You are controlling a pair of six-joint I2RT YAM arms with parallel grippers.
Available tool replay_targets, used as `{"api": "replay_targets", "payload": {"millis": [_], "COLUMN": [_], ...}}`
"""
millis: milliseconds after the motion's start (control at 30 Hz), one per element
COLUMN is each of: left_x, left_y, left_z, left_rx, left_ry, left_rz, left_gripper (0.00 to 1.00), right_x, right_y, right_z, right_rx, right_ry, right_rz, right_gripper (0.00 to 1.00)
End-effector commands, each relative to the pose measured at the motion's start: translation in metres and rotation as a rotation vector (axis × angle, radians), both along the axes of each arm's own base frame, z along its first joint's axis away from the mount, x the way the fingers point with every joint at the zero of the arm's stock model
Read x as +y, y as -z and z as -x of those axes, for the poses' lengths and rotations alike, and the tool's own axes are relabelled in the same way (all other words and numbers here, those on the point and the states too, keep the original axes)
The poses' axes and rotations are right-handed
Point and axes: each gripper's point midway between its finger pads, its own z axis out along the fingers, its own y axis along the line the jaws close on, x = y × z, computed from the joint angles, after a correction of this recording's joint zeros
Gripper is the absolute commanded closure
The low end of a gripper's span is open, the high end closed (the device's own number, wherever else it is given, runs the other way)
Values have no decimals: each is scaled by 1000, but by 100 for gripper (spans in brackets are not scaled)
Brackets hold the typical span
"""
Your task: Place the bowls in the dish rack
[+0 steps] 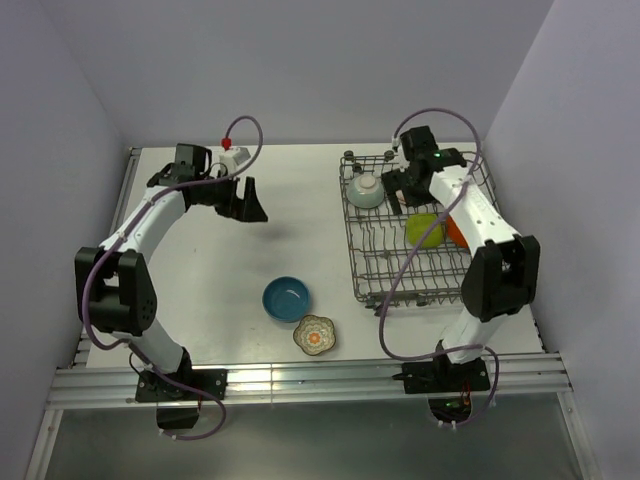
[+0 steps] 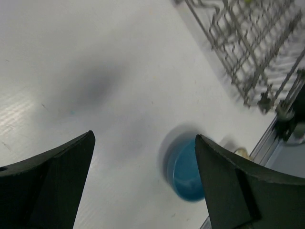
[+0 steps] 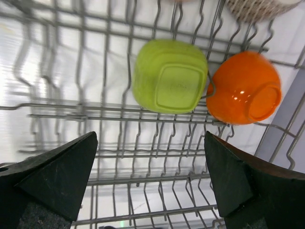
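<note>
The dish rack (image 1: 375,262) stands at the right of the table. In it a pale teal bowl (image 1: 365,190) sits at the far left, and a bowl with a lime-green underside (image 1: 425,230) and one with an orange underside (image 1: 455,232) lie upturned. Both show in the right wrist view, green (image 3: 170,76) and orange (image 3: 244,88). A deep blue bowl (image 1: 287,298) and a scalloped floral bowl (image 1: 315,335) stand on the table near the front. My left gripper (image 1: 246,203) is open and empty above the table; the blue bowl (image 2: 187,171) lies beyond its fingers. My right gripper (image 1: 405,187) is open and empty over the rack.
A small white object with a red cap (image 1: 231,155) is mounted on the left arm's wrist. The rack's corner (image 2: 248,52) shows in the left wrist view. Grey walls close in the table on three sides.
</note>
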Motion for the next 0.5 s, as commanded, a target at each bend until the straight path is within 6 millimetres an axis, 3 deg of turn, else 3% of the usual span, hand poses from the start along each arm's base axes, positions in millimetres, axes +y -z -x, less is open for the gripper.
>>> {"api": "replay_targets", "payload": {"millis": [0, 100, 267, 300, 467], "left_x": [0, -3, -21, -23, -35], "left_y": [11, 33, 61, 67, 96], "left_z": [53, 84, 114, 119, 126], "left_rx": [-78, -57, -77, -64, -51], "left_ry": [288, 390, 512, 524, 566], "left_rz": [-46, -99, -213, -226, -300], "left_gripper": [9, 14, 17, 18, 23], "right_x": [10, 7, 16, 1, -8], "right_y": [-80, -114, -159, -170, -172], "right_z": [-14, -14, 0, 1, 12], "right_rx": [-245, -354, -468, -507, -484], "right_ry": [-25, -9, -46, -15, 11], "right_rz": [-150, -249, -507, -530, -619], "right_gripper": [0, 0, 0, 0, 0]}}
